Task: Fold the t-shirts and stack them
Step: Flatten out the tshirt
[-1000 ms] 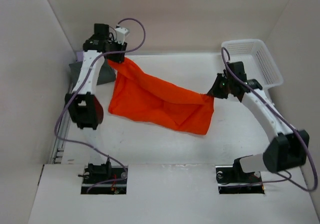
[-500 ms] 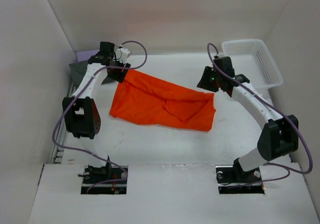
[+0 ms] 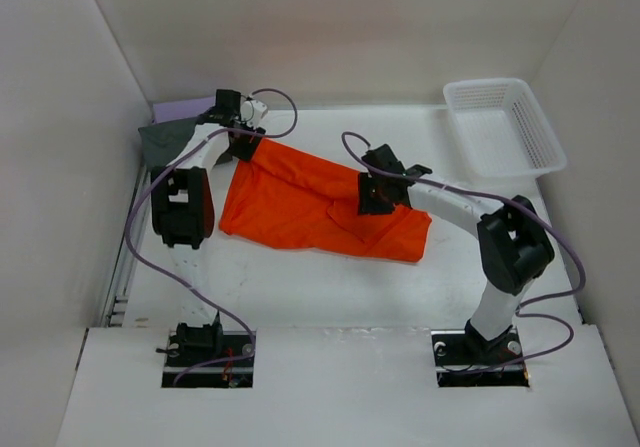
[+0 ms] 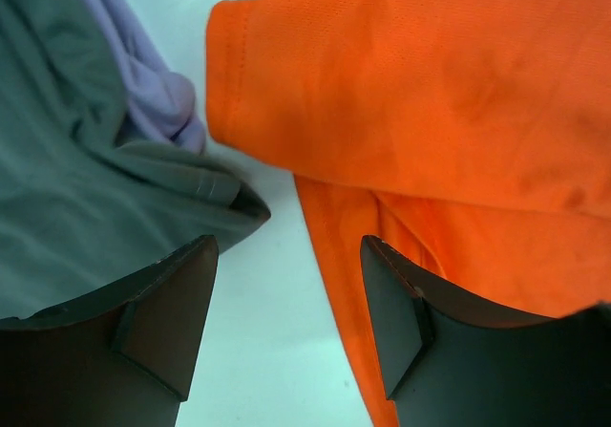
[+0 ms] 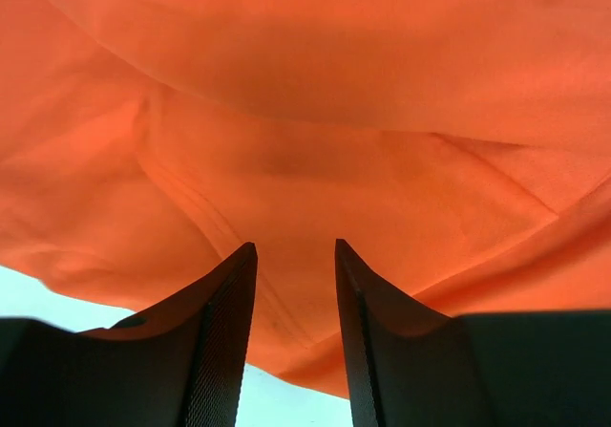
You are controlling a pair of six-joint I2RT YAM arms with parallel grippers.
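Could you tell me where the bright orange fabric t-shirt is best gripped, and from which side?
Probably the hemmed far-left corner of the bright orange fabric t-shirt, from above on its left: that edge lies free on the white table, apart from the dark grey fabric shirt, under the open left pincer.

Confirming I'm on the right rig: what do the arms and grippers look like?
The left arm and right arm are white links with bulky black joint housings, each trailing a looping purple cable. The left gripper and right gripper have dark wedge-shaped fingers; the right's inner faces look finely cross-hatched.
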